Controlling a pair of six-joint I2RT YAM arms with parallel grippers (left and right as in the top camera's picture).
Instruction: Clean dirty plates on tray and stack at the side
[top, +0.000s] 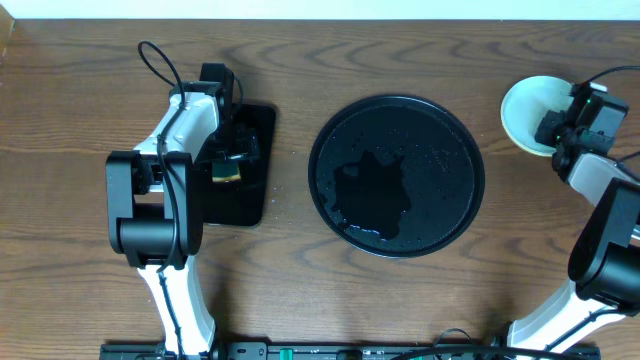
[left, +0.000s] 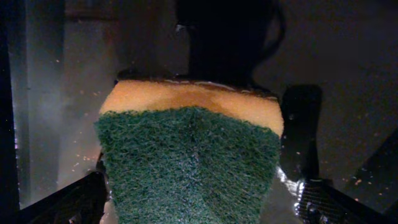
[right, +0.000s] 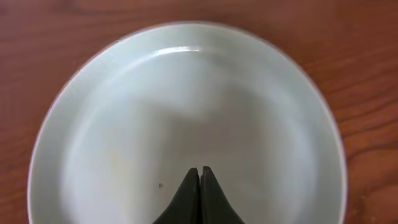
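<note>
**Pale plate (right: 186, 118) set down right of the tray (top: 440, 130)**

Looks clean, so likely put aside for stacking. Above it, right end effector (right: 199, 186) pinched shut, holding nothing. Nothing on the tray but wet shine. Left of the tray, left end effector (left: 196, 199) spread wide around a sponge (left: 189, 143) on a small black tray (top: 255, 195), likely done scrubbing.

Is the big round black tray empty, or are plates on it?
Empty. Overhead, the tray shows only its bare glossy surface; the one visible plate sits off it, on the table.
</note>
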